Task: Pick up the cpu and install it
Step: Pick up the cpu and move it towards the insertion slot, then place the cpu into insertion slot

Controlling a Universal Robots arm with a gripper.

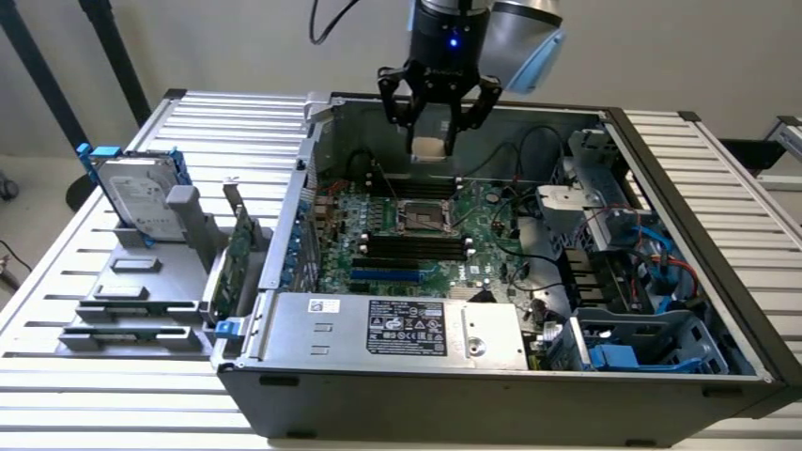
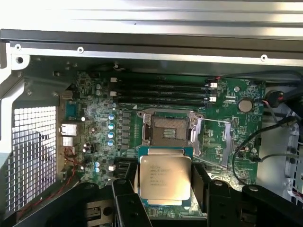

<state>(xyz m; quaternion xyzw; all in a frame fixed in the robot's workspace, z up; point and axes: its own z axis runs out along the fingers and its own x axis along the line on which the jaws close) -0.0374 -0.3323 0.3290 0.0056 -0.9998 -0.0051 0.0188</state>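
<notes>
Hovering above the open case (image 1: 501, 399), hand (image 1: 430, 134) pinching cpu (image 2: 164, 177) by its edges, bare socket (image 2: 166, 131) clear below.

hand (image 1: 435, 130) gripping cpu (image 1: 430, 147), above motherboard (image 1: 420, 246)

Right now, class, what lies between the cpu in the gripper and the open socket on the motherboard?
Nothing. In the exterior view the cpu, held by the gripper, hangs in open air above the socket; the stretch between them is bare.
</notes>
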